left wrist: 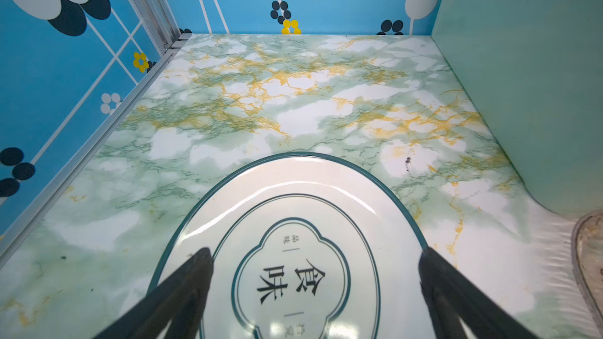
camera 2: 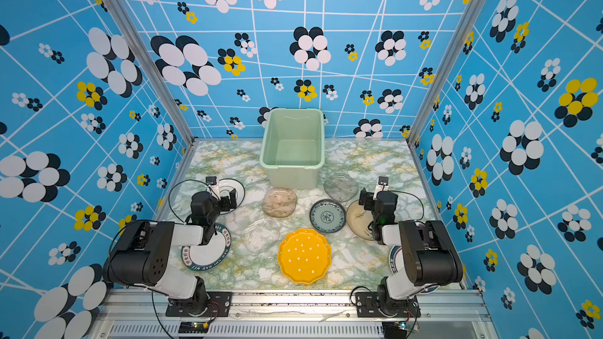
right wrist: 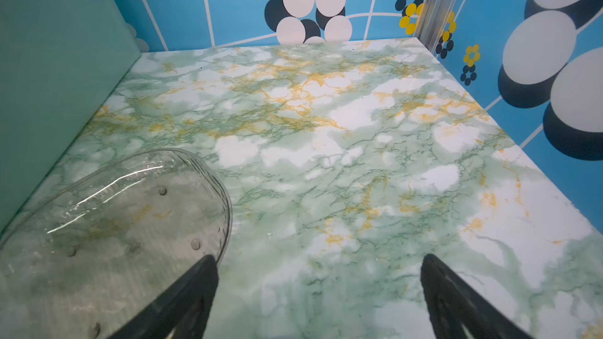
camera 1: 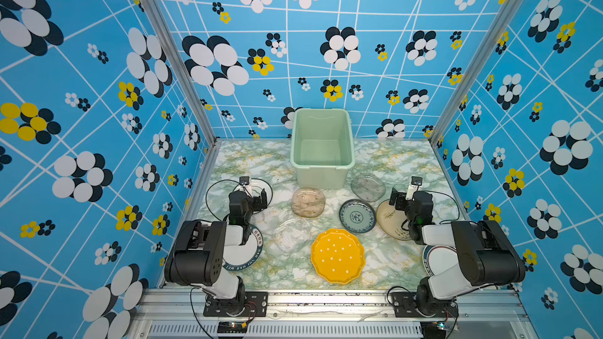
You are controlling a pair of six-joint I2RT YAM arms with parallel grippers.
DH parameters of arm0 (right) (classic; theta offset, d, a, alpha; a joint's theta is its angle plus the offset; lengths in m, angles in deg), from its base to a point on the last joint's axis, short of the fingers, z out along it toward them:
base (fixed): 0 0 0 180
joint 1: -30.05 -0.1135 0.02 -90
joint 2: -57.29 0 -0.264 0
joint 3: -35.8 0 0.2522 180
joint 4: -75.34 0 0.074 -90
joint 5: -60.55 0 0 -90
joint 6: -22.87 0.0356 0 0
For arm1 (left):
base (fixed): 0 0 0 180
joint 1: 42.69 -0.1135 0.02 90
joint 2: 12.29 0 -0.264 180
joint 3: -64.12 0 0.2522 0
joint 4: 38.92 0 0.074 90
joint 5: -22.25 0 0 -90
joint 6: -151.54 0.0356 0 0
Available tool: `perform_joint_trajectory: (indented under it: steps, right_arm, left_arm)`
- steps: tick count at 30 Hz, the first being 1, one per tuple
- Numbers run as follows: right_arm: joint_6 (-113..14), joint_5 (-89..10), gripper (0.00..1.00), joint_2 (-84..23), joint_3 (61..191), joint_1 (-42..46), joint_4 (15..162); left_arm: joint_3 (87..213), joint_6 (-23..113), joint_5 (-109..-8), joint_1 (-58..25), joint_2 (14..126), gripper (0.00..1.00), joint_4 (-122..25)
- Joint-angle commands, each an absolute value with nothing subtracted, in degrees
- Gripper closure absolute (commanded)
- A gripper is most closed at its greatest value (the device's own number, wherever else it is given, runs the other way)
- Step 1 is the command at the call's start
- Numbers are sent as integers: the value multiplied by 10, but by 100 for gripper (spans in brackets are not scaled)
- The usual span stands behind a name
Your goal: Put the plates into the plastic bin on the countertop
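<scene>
The pale green plastic bin (camera 1: pixel 321 177) stands empty at the back of the marble countertop (camera 1: pixel 248 161). In front of it lie plates: brown glass (camera 1: pixel 308 202), grey glass (camera 1: pixel 368 187), blue-patterned (camera 1: pixel 357 216), cream (camera 1: pixel 388 220), clear glass (camera 1: pixel 290 234) and yellow dotted (camera 1: pixel 337 256). My left gripper (left wrist: pixel 315 252) hangs open over a white dark-rimmed plate (left wrist: pixel 293 203) with black characters. My right gripper (right wrist: pixel 319 257) is open above bare countertop, its one finger next to the grey glass plate (right wrist: pixel 114 223). Neither holds anything.
Two more white dark-rimmed plates lie partly under the arms, one at the left (camera 1: pixel 251 252) and one at the right (camera 1: pixel 437 259). Blue flowered walls close in three sides. The bin's wall (left wrist: pixel 522 92) stands near the left gripper, and an aluminium rail (camera 1: pixel 326 298) runs along the front.
</scene>
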State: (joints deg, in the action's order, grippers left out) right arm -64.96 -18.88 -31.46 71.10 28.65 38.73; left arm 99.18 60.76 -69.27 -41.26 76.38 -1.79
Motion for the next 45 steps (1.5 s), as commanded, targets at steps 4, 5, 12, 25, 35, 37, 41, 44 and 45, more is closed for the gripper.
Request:
perform_joint_trajectory:
  steps: [4,5,12,25,35,37,41,44,45]
  right_arm:
    - [-647,-184,1,-310,716,289,381]
    - [-647,-183,1,-309,716,289,380]
    - [-647,-184,1,-310,717,289,380]
    - [-646,-182,1,-310,716,289,379]
    - [-632,-137,1,-261,715,288,412]
    - [-627,-132,1,-211,725,289,477]
    - [-590,-140,1,-84,750,288,635]
    - [-532,-154,1,11,791,288,792]
    - [-510,-166,1,41,808,288,847]
  left_arm:
    - [998,614,-699,-410,763,1,-4]
    - [998,614,-699,-410,763,1,-4]
    - [998,615,-699,-410,763,1,-4]
    - [999,615,-699,-410,763,1,-5]
    - [1013,616,-722,-402,697,1,-88]
    - [1032,588,-757,-398,640,1,-185]
    - [1094,508,-774,-399,529,1,-413]
    - [1138,458,-748,-399,453,1,-552]
    - [1154,424,-747,-401,429,1,-601]
